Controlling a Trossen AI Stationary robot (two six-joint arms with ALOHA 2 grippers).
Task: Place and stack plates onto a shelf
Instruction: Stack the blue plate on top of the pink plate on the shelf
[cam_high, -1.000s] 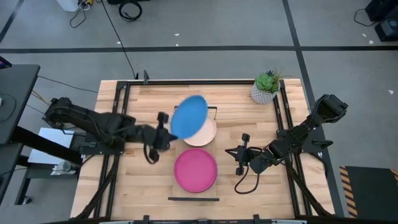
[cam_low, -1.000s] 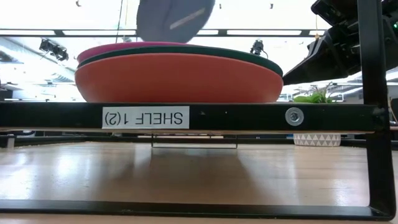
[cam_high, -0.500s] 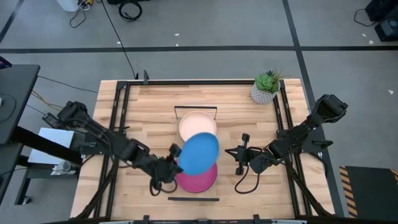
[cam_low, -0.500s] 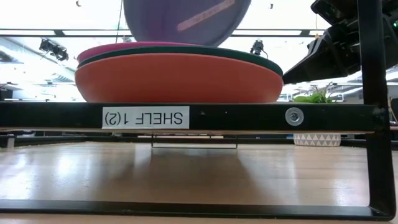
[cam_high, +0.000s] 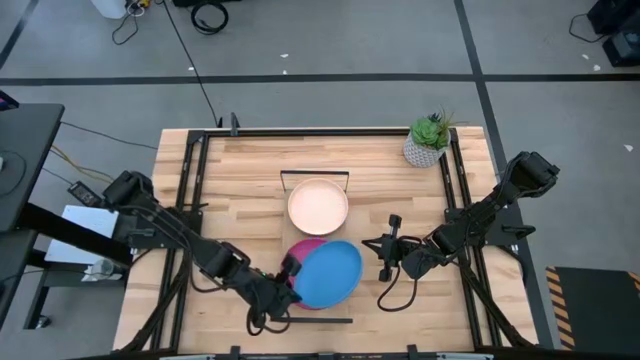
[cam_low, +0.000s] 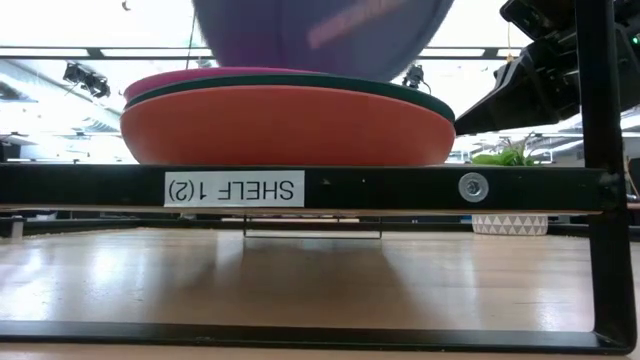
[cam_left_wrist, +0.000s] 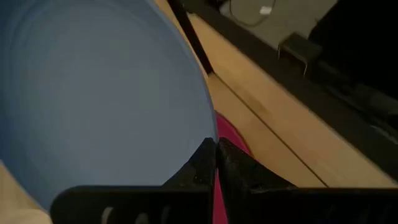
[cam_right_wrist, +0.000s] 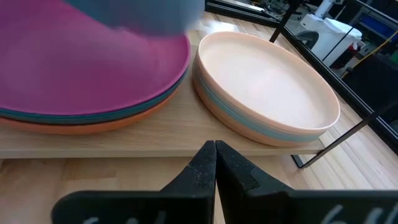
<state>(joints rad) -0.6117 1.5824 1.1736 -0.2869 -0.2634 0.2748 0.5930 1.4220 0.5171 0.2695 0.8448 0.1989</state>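
Blue, round and matte, the blue plate (cam_high: 327, 274) hangs over the near stack on the shelf (cam_right_wrist: 124, 144), covering most of the pink plate (cam_high: 303, 250) that tops that stack. In the low view the blue plate (cam_low: 322, 35) appears as a broad greyish-blue underside just above the pile, whose layers read from the top as pink, a thin teal plate (cam_low: 400, 92) and a thick orange plate (cam_low: 288, 125). A second stack lies just beside the first, farther along the shelf, topped by the cream plate (cam_high: 318, 205); the right wrist view shows pale layers beneath its rim.

The left gripper (cam_high: 287, 297) pinches the blue plate by its left edge, its fingers (cam_left_wrist: 202, 167) closed together on the rim. The left arm reaches in low from the table's left side, stretched diagonally toward the front centre. The right gripper (cam_high: 384, 258) waits with its fingers pressed together and nothing between them, to the right of the stacks, pointing at them; its arm runs back to the right edge. A small potted plant (cam_high: 429, 139) stands at the far right corner of the table (cam_high: 240, 170).
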